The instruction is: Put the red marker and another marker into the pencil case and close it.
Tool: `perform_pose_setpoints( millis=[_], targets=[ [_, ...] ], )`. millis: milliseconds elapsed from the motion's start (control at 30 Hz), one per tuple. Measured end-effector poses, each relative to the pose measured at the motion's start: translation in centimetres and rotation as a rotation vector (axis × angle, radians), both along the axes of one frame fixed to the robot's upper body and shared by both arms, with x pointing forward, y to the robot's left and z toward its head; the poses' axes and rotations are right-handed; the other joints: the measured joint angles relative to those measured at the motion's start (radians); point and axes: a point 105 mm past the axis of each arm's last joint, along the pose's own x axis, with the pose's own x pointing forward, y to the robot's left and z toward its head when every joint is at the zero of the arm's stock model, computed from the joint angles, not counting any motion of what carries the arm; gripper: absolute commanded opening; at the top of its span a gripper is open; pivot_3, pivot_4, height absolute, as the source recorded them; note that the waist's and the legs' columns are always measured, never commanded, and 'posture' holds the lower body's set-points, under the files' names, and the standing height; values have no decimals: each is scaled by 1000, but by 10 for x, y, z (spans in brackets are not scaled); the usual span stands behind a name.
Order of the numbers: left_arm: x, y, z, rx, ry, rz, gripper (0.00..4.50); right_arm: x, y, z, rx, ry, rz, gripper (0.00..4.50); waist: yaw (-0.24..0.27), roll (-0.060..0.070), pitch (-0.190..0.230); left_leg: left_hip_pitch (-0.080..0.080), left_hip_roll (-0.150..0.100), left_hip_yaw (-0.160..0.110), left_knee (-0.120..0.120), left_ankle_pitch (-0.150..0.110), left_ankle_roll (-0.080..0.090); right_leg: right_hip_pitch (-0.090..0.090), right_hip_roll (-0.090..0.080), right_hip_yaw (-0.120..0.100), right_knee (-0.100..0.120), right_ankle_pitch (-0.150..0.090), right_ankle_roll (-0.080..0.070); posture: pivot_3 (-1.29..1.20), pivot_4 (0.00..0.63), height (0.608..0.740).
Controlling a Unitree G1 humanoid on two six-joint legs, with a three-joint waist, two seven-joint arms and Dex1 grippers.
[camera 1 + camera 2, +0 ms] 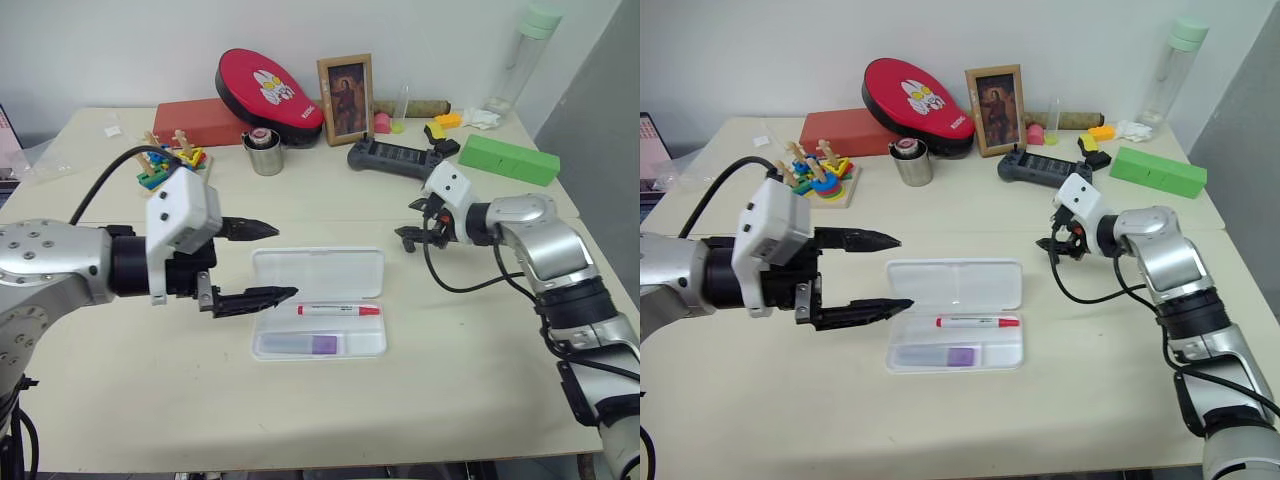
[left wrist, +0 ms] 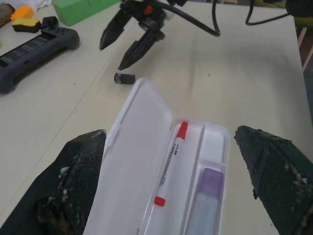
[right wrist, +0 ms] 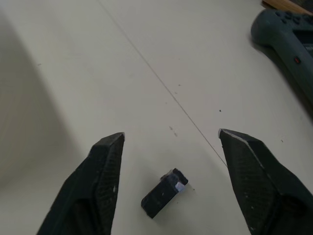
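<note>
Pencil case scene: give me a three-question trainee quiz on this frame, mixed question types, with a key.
1. True or false: the flat white plastic clamshell pencil case lies open on the table.
2. Multiple choice: the slim white pen with a red cap, the red marker, lies (A) inside the case, (B) beside the green rectangular box, (C) between the left gripper's fingers.
3. Fill in: the small black block on the table lies below the open ____ gripper.

Key: 1 true. 2 A; the stubby purple-capped marker is also inside, and the left gripper is open and empty. 3 right.
</note>
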Motion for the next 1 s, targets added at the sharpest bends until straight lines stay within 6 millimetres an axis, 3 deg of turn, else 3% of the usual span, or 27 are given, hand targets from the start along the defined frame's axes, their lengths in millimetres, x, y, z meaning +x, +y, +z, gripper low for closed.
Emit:
perform_pose_setpoints(
  millis=[67,533,633,1000],
  targets=[
    [3,-2,-2,29,-32,5,4500,3,-2,-5,-1,18,-39,4484,4,0,0,0,0,0,0,0,0,0,0,0,-1,0,0,0,150,740],
    [14,-13,3,47,-125,-10,4500,8,-24,-36,-2,155,-223,4484,1,0,0,0,0,0,0,0,0,0,0,0,0,0,0,0,150,740],
    [16,-13,4,44,-132,-6,4500,7,-25,-46,34,218,-265,4060,1,0,0,0,0,0,0,0,0,0,0,0,0,0,0,0,150,740],
    [18,-13,5,41,-141,4,4500,8,-20,-49,64,234,-273,1451,0,0,0,0,0,0,0,0,0,0,0,0,1,0,0,0,150,740]
  ],
)
